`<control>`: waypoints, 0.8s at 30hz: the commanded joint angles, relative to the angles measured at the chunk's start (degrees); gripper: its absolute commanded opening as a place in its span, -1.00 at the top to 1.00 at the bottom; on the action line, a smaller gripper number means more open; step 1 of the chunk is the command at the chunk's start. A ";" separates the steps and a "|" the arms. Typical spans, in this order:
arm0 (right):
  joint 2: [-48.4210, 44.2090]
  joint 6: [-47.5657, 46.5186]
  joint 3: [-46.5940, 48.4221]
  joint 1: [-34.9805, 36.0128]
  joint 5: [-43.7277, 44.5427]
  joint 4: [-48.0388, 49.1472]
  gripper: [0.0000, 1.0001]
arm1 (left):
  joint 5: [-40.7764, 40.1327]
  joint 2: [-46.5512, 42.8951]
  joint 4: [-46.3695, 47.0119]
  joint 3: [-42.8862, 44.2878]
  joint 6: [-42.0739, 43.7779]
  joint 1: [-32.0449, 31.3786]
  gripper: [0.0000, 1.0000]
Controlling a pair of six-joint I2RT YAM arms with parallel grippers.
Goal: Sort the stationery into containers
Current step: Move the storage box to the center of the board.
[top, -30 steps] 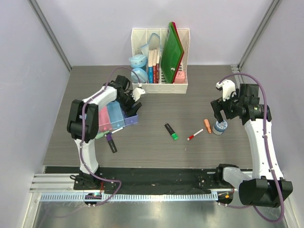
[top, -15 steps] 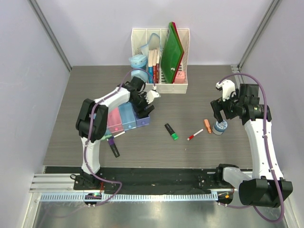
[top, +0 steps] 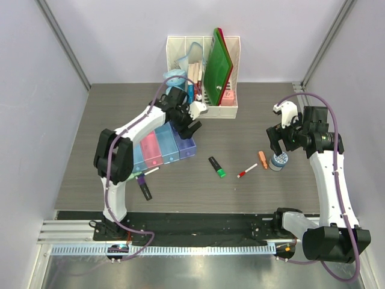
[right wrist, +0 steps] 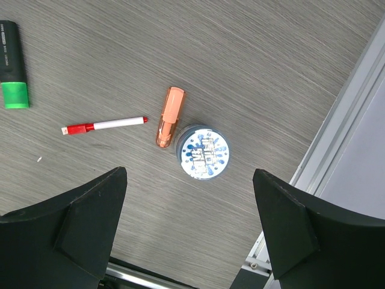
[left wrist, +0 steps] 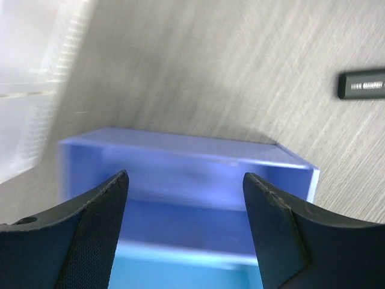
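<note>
Hovering over purple tray [top: 186,145], left end effector [left wrist: 185,178], jaws wide apart

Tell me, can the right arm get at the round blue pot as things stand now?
Probably yes. The right claw hangs open above the pot, and nothing covers it; only the orange piece lies close at its side.

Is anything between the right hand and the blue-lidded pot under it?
Nothing visible does. The open right hand hangs over the pot; the orange piece lies beside the pot's rim, not on top of it.
</note>
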 commanded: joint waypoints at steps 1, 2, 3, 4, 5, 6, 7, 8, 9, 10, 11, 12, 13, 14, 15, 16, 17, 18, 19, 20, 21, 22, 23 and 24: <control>-0.98 -0.07 0.95 -0.28 -1.19 0.37 -0.82 | -6.89 -10.28 -0.06 3.46 -3.30 -0.03 -0.53; -1.07 -0.15 0.95 -0.28 -1.36 0.28 -0.82 | -8.47 -11.86 -0.23 1.98 -4.44 0.05 -0.50; -1.07 -0.16 0.95 -0.28 -1.54 0.45 -0.82 | -11.53 -15.71 -0.24 0.83 -5.06 0.14 -0.49; -1.07 -0.16 0.78 -0.28 -1.97 0.46 -0.82 | -14.26 -17.57 0.02 -1.70 -5.76 0.23 -0.47; -0.90 -0.16 0.69 -0.20 -2.41 0.54 -0.82 | -16.03 -19.42 -0.23 -3.03 -6.72 0.40 -0.47; -0.63 -0.16 0.69 -0.28 -3.98 0.63 -0.81 | -17.35 -21.70 -0.32 -4.44 -7.17 0.75 -0.47; -0.46 -0.24 0.34 -0.28 -4.78 0.72 -0.81 | -22.06 -25.47 0.20 -7.58 -7.78 1.54 -0.46; -0.11 -0.33 0.25 -0.20 -5.66 0.89 -0.80 | -23.59 -27.59 0.20 -9.09 -8.40 2.16 -0.41; 0.42 -0.42 0.25 -0.20 -8.10 1.16 -0.81 | -24.91 -29.18 -0.06 -10.50 -9.36 2.86 -0.39; 0.95 -0.77 0.34 -0.11 -9.17 1.25 -0.80 | -26.84 -32.15 -0.23 -12.95 -9.89 4.78 -0.36; 1.21 -0.94 0.43 -0.02 -10.40 1.33 -0.79 | -27.38 -33.31 -0.50 -14.19 -10.51 6.11 -0.30; 1.74 -1.47 0.43 0.50 -12.24 1.60 -0.79 | -27.38 -34.20 -0.94 -15.16 -11.91 9.42 -0.26; 1.83 -1.56 0.51 0.94 -12.96 1.95 -0.79 | -26.86 -35.68 -1.20 -17.00 -12.18 11.20 -0.22; 2.00 -1.47 0.51 1.56 -13.40 3.08 -0.79 | -26.86 -35.96 -1.38 -17.98 -12.53 12.96 -0.12; 2.18 -1.21 0.51 3.13 -13.58 3.79 -0.77 | -26.94 -36.31 -1.47 -18.77 -12.88 16.37 -0.07; 2.18 -1.12 0.60 4.19 -13.66 4.41 -0.77 | -26.51 -36.31 -1.64 -20.34 -13.23 17.88 -0.02; 2.18 -1.04 0.69 5.24 -13.40 5.63 -0.77 | -26.07 -36.49 -1.38 -21.23 -13.33 19.37 0.06; 2.18 -0.77 0.69 5.86 -12.97 6.34 -0.77 | -26.06 -36.40 -1.12 -22.02 -13.24 21.57 0.09; 2.44 -0.16 0.86 10.13 -11.57 7.04 -0.77 | -26.33 -36.23 -0.85 -23.60 -13.24 22.37 0.15; 2.71 0.11 1.04 12.09 -10.34 8.35 -0.77 | -26.85 -35.79 -0.59 -24.22 -13.24 23.07 0.18; 3.23 0.54 1.22 13.85 -9.19 8.98 -0.77 | -26.94 -35.44 -0.24 -24.75 -13.24 24.39 0.21; 3.85 1.33 1.65 17.26 -8.23 9.59 -0.77 | -27.03 -34.91 -0.15 -25.71 -13.33 25.01 0.21; 5.33 1.77 2.00 18.69 -6.30 10.38 -0.77 | -26.86 -33.95 -0.06 -26.16 -13.59 25.54 0.22; 6.39 2.30 2.36 19.83 -5.76 10.82 -0.77 | -27.12 -33.42 0.03 -26.51 -13.68 26.41 0.23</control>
